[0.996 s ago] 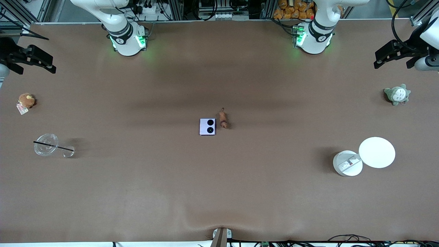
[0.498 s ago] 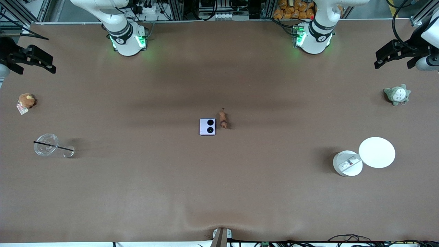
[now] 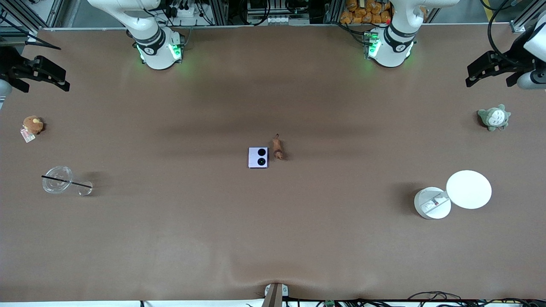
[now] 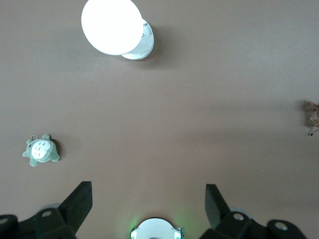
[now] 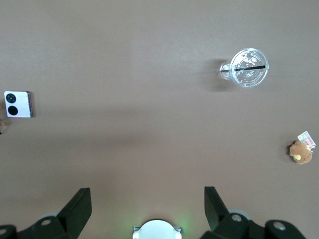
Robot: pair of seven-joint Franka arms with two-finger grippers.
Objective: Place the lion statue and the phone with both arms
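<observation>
1. The left gripper (image 3: 490,70), at the front view's upper right edge, hangs high with fingers spread wide, holding nothing.
2. The right gripper (image 3: 40,76), at the upper left edge, is likewise wide open and empty.
3. The phone (image 3: 258,157) and lion statue (image 3: 277,149) lie at frame centre, just beside each other.
4. Risk: with so small a gap, fingers descending on one could nudge the other, or both arms converging could collide.

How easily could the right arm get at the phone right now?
Probably easily. The right gripper waits open, up at its end of the table, and the phone lies flat mid-table with bare tabletop between them; only the lion statue sits beside it, toward the left arm's end.
</observation>
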